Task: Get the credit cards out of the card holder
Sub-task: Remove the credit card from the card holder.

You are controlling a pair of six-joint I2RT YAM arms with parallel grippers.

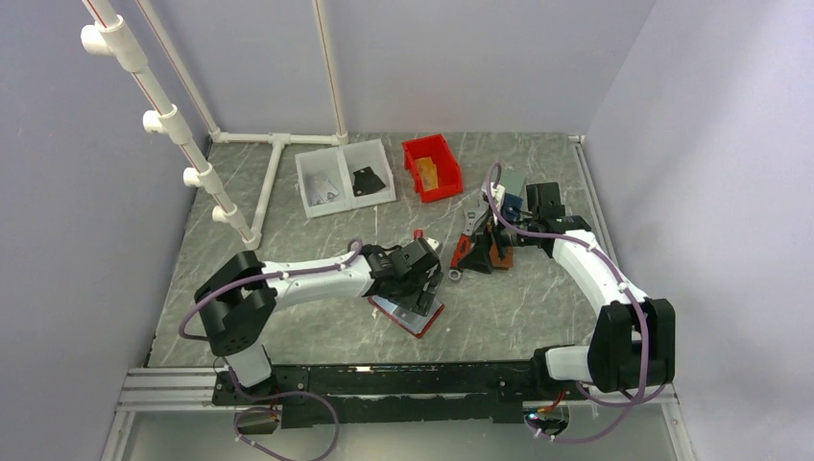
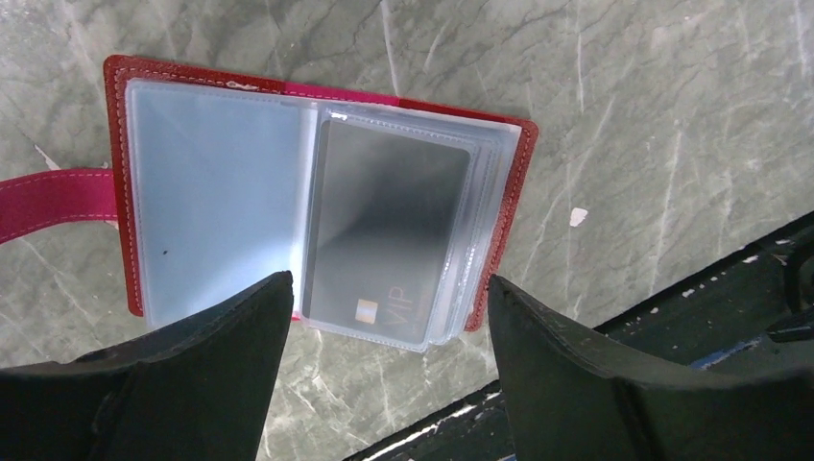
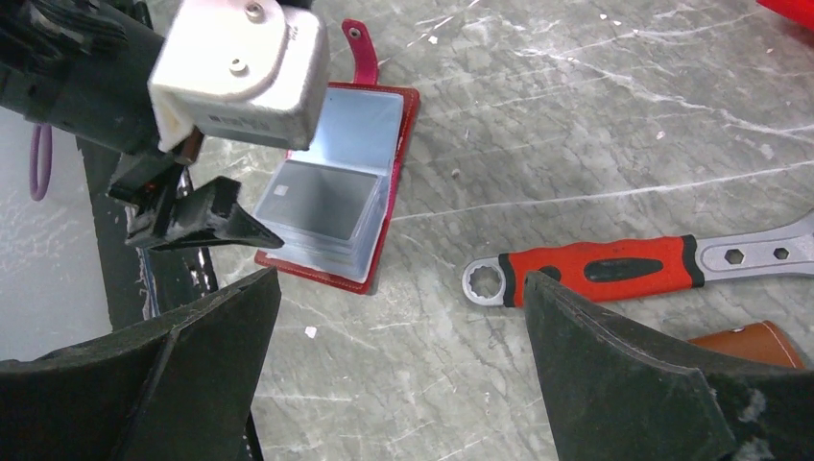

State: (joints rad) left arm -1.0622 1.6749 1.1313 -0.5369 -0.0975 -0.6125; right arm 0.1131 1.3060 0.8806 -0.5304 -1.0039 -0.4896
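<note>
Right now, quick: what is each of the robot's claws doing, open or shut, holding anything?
Left gripper: open, empty, over the open card holder.
Right gripper: open, empty.

The red card holder (image 2: 216, 206) lies open and flat on the marbled grey table (image 2: 672, 125), strap (image 2: 48, 204) stretched sideways, a grey credit card (image 2: 384, 226) tucked in the top clear sleeve of its stack.

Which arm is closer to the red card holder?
Left. The left gripper hangs right above the open card holder; the right gripper is off to its side, near the wrench.
</note>
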